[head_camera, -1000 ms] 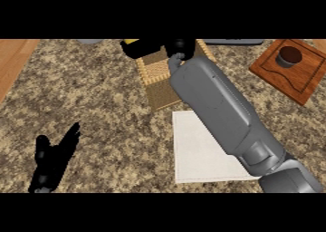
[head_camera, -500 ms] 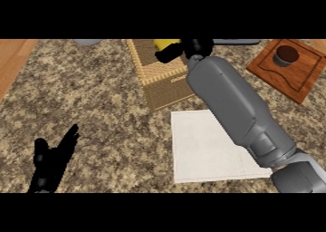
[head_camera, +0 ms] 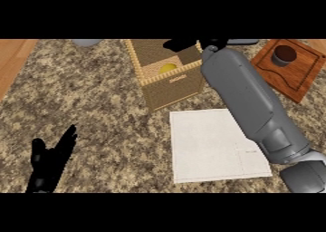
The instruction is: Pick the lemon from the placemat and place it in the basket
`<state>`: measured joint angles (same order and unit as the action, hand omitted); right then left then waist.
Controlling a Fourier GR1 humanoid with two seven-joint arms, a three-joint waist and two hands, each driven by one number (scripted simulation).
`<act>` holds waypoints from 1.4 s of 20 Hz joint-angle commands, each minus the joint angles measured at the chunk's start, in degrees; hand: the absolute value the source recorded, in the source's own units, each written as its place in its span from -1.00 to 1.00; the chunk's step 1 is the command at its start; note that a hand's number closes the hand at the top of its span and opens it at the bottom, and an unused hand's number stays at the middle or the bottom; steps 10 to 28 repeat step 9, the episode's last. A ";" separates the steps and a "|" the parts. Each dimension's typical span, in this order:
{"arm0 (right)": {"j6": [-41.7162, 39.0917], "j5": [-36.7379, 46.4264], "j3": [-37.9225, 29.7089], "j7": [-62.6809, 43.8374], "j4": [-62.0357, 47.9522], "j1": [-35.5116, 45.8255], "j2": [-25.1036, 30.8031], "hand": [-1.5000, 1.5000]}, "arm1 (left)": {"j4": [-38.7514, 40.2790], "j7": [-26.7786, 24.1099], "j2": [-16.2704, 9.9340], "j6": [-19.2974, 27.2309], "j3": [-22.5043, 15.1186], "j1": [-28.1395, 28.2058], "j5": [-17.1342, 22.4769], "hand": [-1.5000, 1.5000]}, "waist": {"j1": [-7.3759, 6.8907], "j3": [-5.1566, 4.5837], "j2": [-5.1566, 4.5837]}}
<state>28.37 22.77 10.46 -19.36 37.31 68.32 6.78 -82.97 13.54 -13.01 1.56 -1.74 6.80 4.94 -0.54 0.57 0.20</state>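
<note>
Nearest the robot, the left hand (head_camera: pixel 50 164) rests low at the view's left over the speckled counter (head_camera: pixel 92 113), fingers straight and spread, holding nothing. Just right of centre lies the white placemat (head_camera: pixel 216 145), flat and bare of any fruit; the grey right forearm (head_camera: pixel 249 99) crosses its upper right corner on the way up the view.

Beyond the placemat stands the woven basket (head_camera: pixel 167 86), its near wall facing the robot and its mouth open upward. The lemon (head_camera: pixel 168 68) shows as a yellow round inside it, low behind the near rim. The right hand (head_camera: pixel 192 44) is over the basket's far rim, dark against the top edge; its fingers look spread and apart from the lemon, though they are partly cut off, so the reading is not sure.

Judged from this, the placing step looks done or all but done: the lemon is in the basket, apparently let go. The next move calls for lifting the right hand straight up clear of the rim before drawing the arm back, so the forearm does not nudge the basket wall it passes beside.

To the right, a wooden board (head_camera: pixel 296 72) with a dark cup (head_camera: pixel 284 54) sits near the forearm, narrowing that side. The counter to the left of the basket offers the widest room, ending at the wooden strip (head_camera: pixel 8 63) along the far left.
</note>
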 commanded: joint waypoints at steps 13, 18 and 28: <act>-6.50 -5.84 -7.86 -3.35 14.87 -10.53 12.18 -1.00 | 2.82 0.64 -0.19 -1.00 1.82 1.54 0.38 0.00 | 1.36 -0.56 0.10; -6.50 -5.84 -7.86 -3.35 14.87 -10.53 12.18 -1.00 | 2.82 0.64 -0.19 -1.00 1.82 1.54 0.38 0.00 | 1.36 -0.56 0.10; -6.50 -5.84 -7.86 -3.35 14.87 -10.53 12.18 -1.00 | 2.82 0.64 -0.19 -1.00 1.82 1.54 0.38 0.00 | 1.36 -0.56 0.10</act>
